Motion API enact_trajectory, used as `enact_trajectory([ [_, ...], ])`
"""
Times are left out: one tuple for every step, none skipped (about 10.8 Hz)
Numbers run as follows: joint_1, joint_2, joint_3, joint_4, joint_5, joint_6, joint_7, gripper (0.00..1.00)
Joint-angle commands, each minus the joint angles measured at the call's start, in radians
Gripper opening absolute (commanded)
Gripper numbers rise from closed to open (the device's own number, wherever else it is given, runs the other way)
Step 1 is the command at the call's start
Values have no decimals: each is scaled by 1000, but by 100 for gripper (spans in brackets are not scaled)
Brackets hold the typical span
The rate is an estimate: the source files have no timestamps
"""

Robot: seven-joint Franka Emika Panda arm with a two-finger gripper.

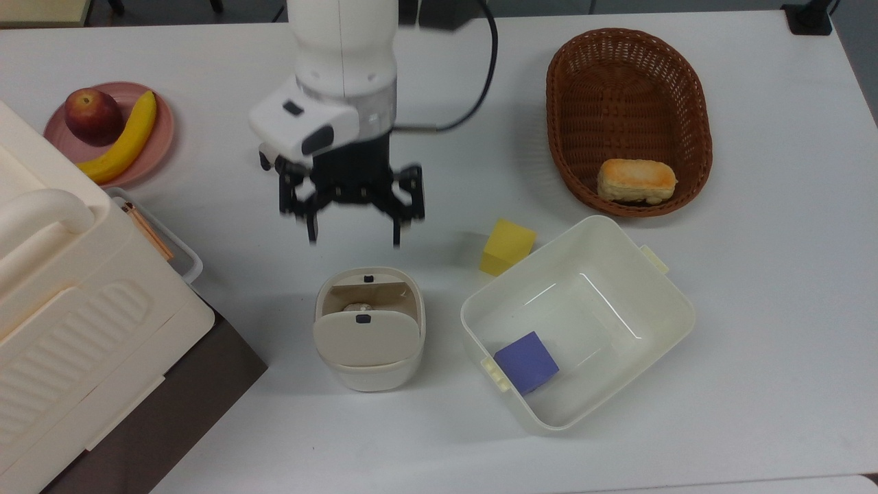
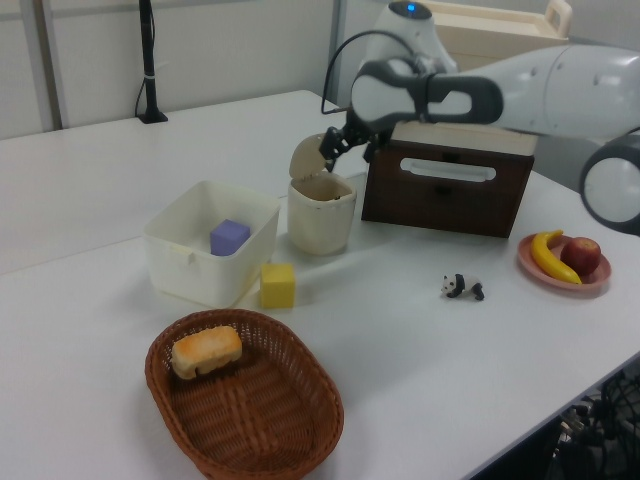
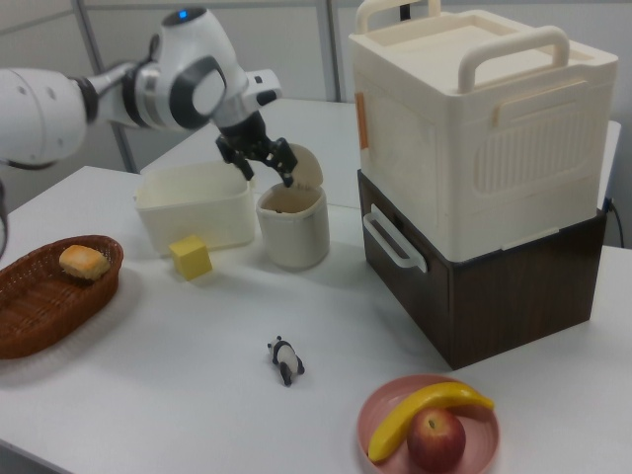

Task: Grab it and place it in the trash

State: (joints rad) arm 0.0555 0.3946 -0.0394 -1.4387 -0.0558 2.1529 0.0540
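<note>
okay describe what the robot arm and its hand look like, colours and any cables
The arm is glossy white with dark grey joint covers and a blue light on top. The hand is black, an open linkage frame ending in two thin fingers. A white box with dark windows sits beside the wrist, and a black cable loops off it.

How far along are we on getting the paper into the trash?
Nearly done. The paper ball lies inside the small trash bin, under its raised flap lid. The gripper hangs over the table beside the bin, jaws open and empty. Nothing is in hand; what's left is pulling the arm clear.
</note>
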Motion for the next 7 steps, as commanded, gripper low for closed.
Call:
enact_trajectory([
  [14, -144, -5, -38, 1, -325, 76, 100],
  [14, -169, -4, -40, 1, -411, 117, 100],
  [9, -192, -5, -43, 1, -480, 119, 100],
  [4, -206, -7, -46, -2, -520, 95, 100],
  [-6, -206, -8, -57, -1, -524, 43, 100],
  [-12, -203, -8, -58, -1, -522, 38, 100],
  [-14, -203, -8, -57, 2, -519, 37, 100],
])
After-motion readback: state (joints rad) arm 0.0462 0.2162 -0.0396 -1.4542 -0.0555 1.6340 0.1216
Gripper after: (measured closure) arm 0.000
